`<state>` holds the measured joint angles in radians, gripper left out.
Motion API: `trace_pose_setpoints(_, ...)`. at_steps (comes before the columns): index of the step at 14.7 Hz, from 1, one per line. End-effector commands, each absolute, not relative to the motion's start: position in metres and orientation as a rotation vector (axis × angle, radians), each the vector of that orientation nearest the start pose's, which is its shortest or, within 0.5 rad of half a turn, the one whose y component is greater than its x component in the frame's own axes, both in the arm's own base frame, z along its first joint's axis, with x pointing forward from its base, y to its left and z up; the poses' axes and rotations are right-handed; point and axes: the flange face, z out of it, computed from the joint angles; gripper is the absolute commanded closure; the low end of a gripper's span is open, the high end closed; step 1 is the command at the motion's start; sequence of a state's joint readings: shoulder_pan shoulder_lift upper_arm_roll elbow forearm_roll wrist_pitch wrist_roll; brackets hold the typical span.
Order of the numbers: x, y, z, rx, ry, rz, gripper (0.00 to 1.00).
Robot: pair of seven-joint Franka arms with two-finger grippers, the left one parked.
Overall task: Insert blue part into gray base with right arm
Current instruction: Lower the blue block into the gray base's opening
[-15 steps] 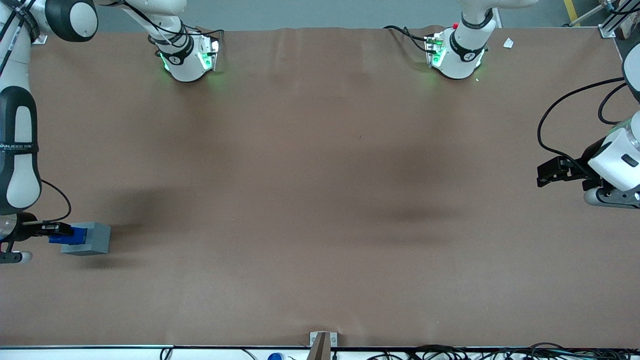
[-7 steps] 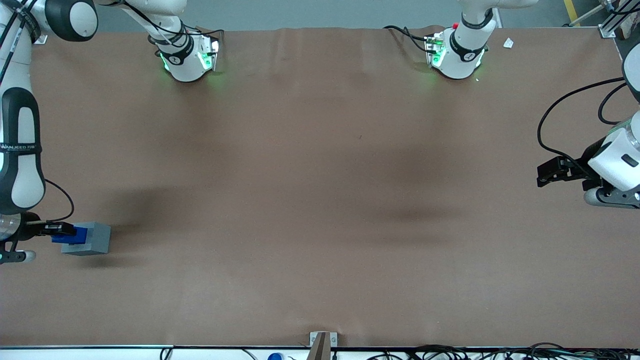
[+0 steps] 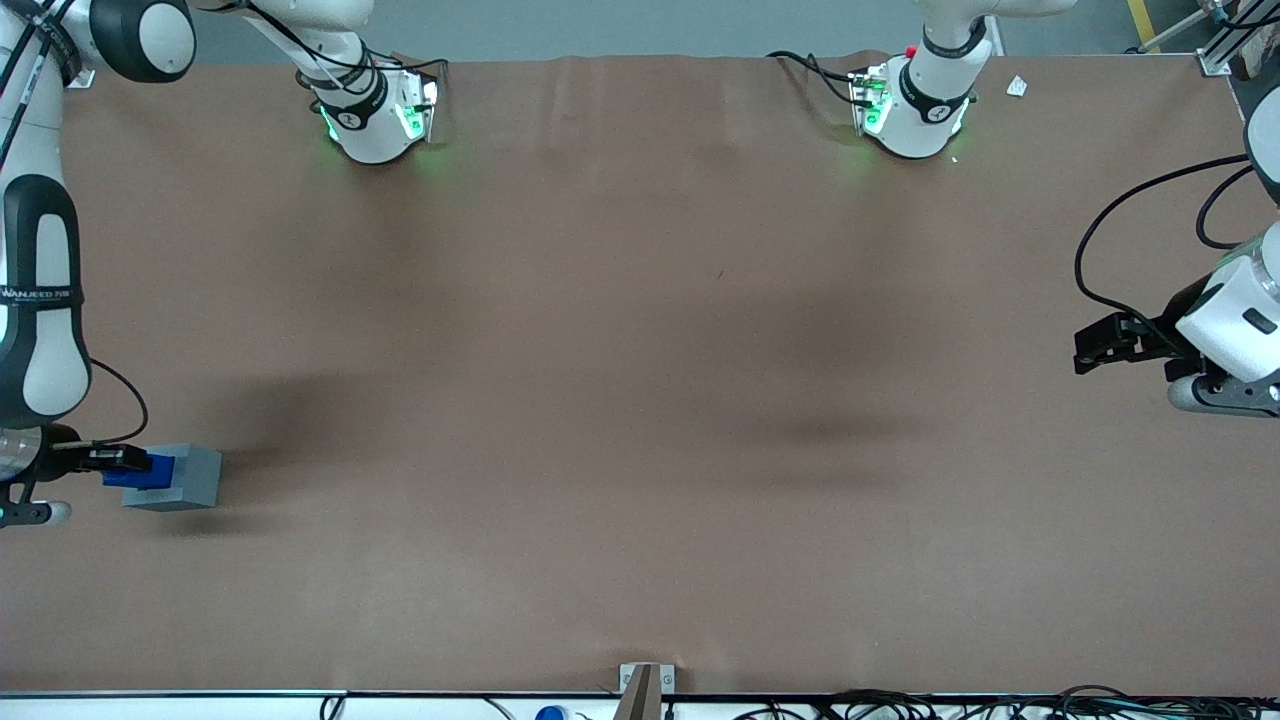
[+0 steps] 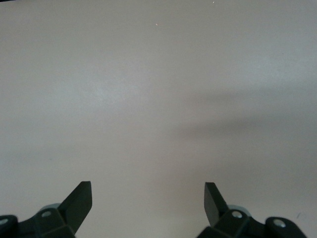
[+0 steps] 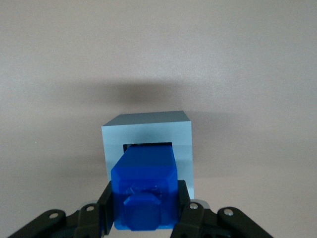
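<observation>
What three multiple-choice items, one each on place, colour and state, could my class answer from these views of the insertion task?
1. Where is the gray base?
A. At the working arm's end of the table
B. At the table's middle
C. At the parked arm's end

2. What colour is the part held by the gripper?
A. Red
B. Blue
C. Green

3. What is the state of the blue part?
A. Lying loose on the table
B. Gripped, its end at the base's recess
C. Stacked under the base

Answers:
1 A: the front view shows the base by the working arm.
2 B: the wrist view shows a bright blue block.
3 B: the gripper's fingers clamp its sides, with its tip at the square opening.
</observation>
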<state>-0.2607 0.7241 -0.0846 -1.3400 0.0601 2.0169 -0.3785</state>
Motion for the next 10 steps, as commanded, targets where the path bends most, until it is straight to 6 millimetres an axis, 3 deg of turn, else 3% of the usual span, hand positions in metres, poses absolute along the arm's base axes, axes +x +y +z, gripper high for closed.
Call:
trace_pose_setpoints(1, 0.6874, -0.2329, 0.2920, -3.116, -0.019, 0.043, 1.00)
trace_pose_setpoints(7, 0.6884, -0.2323, 0.2929, -3.117, -0.018, 0.036, 0.99)
trace_pose_setpoints(8, 0.6885, -0.2323, 0.2920, -3.117, -0.016, 0.036, 0.94)
trace_pose_setpoints(9, 0.6897, -0.2304, 0.2928, -3.118, -0.016, 0.032, 0.73)
trace_pose_setpoints(10, 0.6897, -0.2302, 0.2917, -3.115, -0.013, 0.032, 0.34)
